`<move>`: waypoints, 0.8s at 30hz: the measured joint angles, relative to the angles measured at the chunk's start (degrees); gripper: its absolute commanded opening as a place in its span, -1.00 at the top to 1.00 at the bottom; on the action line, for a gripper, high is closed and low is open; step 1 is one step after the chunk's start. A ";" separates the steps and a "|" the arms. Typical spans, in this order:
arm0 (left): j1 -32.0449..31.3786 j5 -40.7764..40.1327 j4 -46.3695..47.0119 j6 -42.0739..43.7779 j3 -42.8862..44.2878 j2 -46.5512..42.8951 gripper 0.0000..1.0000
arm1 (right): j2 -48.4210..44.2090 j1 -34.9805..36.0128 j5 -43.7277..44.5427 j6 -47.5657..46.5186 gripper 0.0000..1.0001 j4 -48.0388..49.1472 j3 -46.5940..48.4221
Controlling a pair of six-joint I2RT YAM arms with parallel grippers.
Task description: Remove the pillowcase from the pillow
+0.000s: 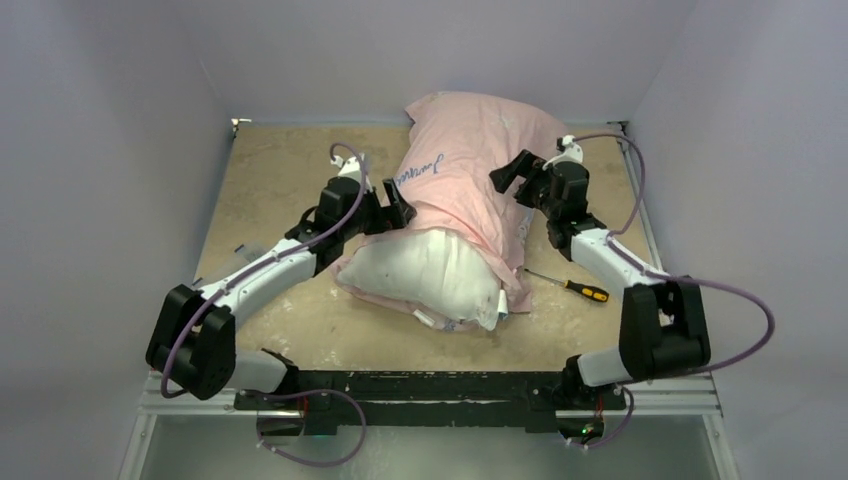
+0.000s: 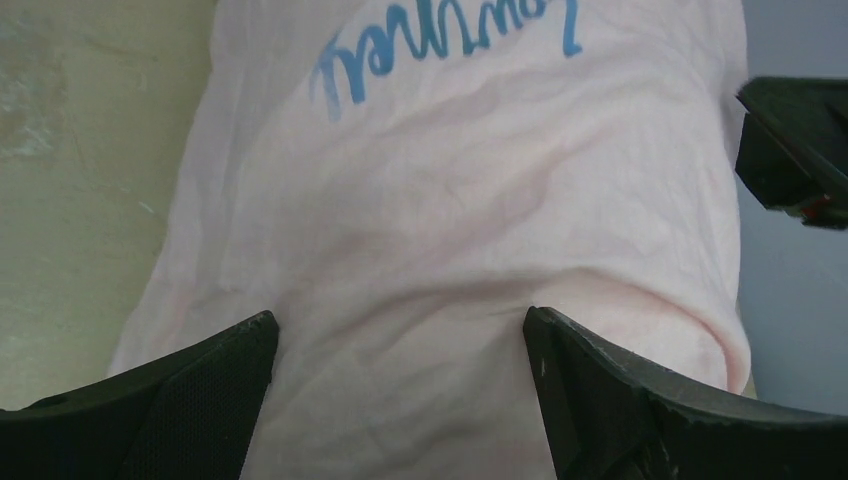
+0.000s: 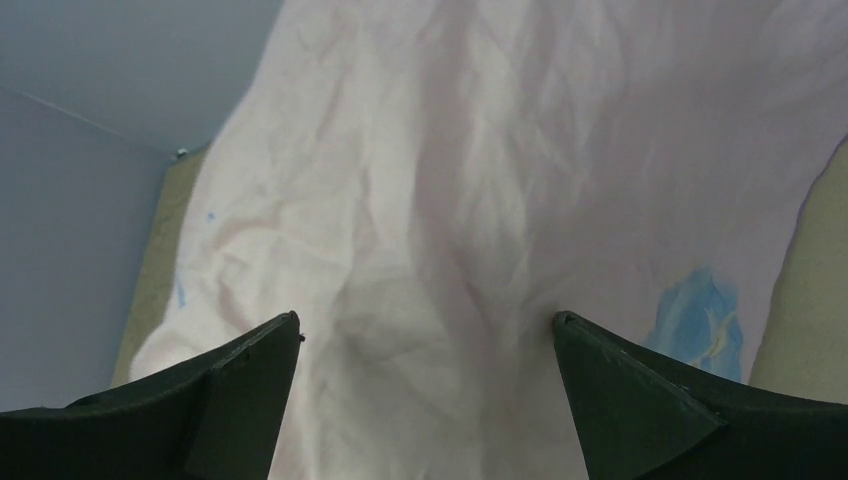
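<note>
The pillowcase shows its pale pink reverse with blue script and covers the far part of the pillow. The white pillow sticks out of it at the near end. My left gripper is open at the case's left side, fingertips against the fabric; in the left wrist view pink cloth fills the gap between the jaws. My right gripper is open at the case's right side; in the right wrist view the jaws stand wide over wrinkled pink cloth.
A screwdriver with an orange and black handle lies on the tan table right of the pillow, under the right arm. Grey walls close in the back and both sides.
</note>
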 measured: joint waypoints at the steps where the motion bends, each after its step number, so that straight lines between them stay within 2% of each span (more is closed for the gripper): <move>1: 0.02 1.86 0.98 -0.72 -1.07 0.48 -0.72 | 2.40 -0.17 -1.14 -0.17 -0.96 1.25 -0.04; 4: 0.00 7.28 5.29 -2.47 -5.44 0.96 -0.49 | 7.56 -0.31 -4.59 -0.90 -0.88 4.46 -0.52; 7: 0.15 11.39 9.55 -3.74 -8.98 0.92 -0.40 | 10.16 0.72 -6.93 -2.21 -0.82 7.23 -0.79; 10: -1.05 14.43 13.42 -4.68 -13.14 -0.35 -0.40 | 11.37 4.00 -6.86 -4.07 -0.75 8.74 0.17; 17: -13.20 15.41 12.92 -4.83 -18.69 -8.76 -0.49 | 18.60 13.57 -7.45 -8.04 -0.72 8.68 12.02; 20: -14.71 14.29 9.38 -4.70 -19.47 -12.44 -0.55 | 22.62 16.09 -9.11 -8.41 -0.72 8.39 18.93; 24: -14.14 8.46 6.21 -4.35 -19.12 -13.75 -0.55 | 28.30 17.97 -11.63 -8.63 -0.74 7.80 28.55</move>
